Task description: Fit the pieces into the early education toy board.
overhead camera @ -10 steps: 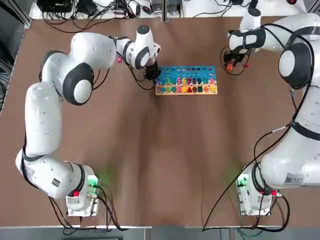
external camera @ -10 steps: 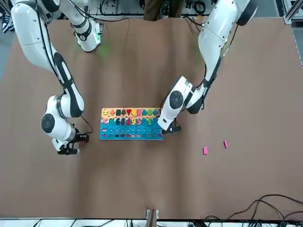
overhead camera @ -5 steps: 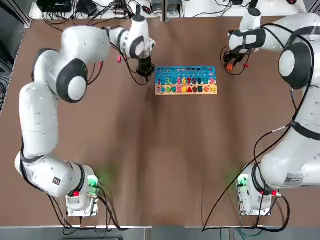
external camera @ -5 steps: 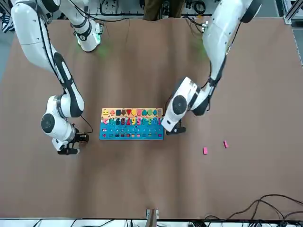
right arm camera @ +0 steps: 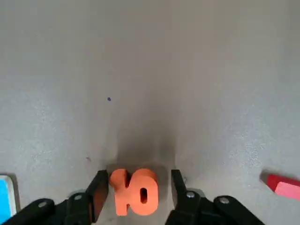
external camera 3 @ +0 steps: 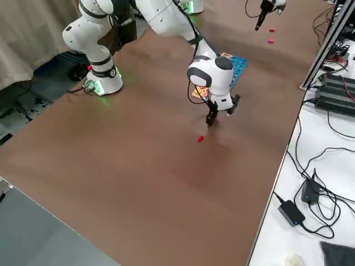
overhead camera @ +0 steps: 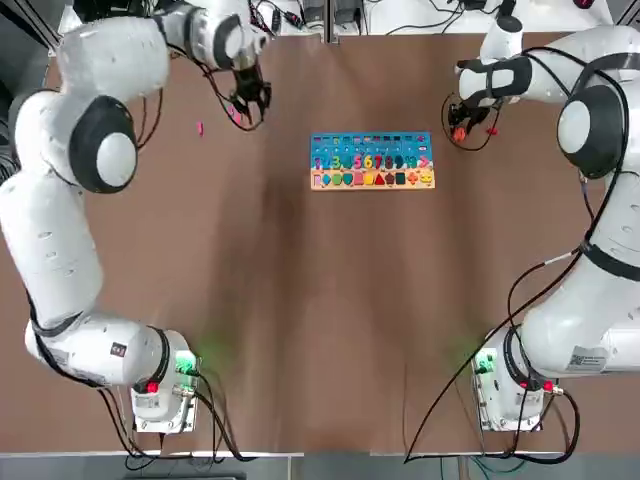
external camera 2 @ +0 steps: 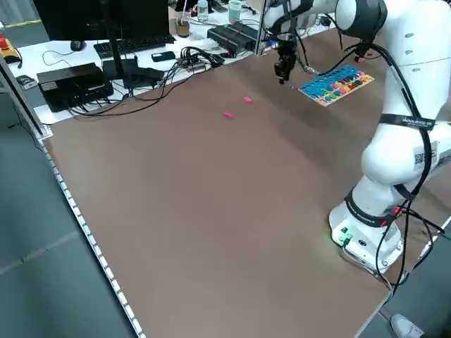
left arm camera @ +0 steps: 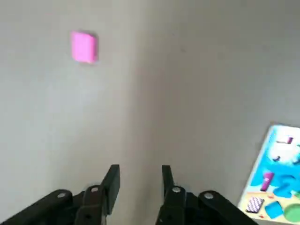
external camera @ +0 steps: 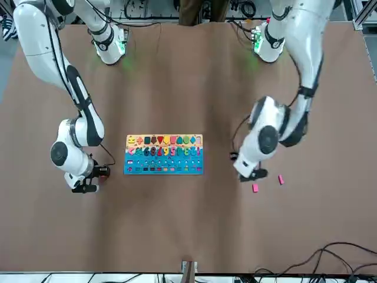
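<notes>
hovering my left gripper (left arm camera: 138, 180), fingers apart and empty, near a pink piece (left arm camera: 84, 46), well left of the toy board (overhead camera: 371, 160). my right gripper (right arm camera: 136, 187) is straddling the orange "10" piece (right arm camera: 134, 191) right of the board, fingers parted around it.

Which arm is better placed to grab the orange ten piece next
The right. Its gripper already has its open fingers on either side of the orange ten piece on the table, while the left gripper is across the board, near the pink pieces.

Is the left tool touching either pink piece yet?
Apart. In the left wrist view the left tool stands open on bare table, with one pink piece well clear of its fingertips.
</notes>
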Robot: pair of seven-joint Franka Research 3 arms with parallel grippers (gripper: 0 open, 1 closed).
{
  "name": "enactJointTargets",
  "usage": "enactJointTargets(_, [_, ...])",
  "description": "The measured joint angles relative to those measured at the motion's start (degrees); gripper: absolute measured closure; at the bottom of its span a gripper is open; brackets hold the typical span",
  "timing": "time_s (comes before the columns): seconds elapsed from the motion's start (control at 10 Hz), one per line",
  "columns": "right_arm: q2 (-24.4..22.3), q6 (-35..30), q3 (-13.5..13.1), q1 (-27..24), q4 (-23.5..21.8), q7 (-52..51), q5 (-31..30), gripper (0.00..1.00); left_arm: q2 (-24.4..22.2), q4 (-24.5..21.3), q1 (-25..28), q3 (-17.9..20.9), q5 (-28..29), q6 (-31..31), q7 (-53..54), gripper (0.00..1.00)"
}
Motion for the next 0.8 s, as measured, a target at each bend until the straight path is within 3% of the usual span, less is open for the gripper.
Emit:
enactJointTargets(0.4, [-0.4, -1.6, 0.0, 0.0, 0.2, -0.1, 0.0, 0.38, -0.9, -0.2, 9.0, 0.1, 3.6, -1.4, 8.6, 0.46])
enactJointTargets(0.8, [-1.2, -2.7, 0.0, 0.0, 0.2, -0.1, 0.0, 0.41, 0.4, 1.4, 10.5, -0.2, 4.4, 0.8, 8.6, 0.45])
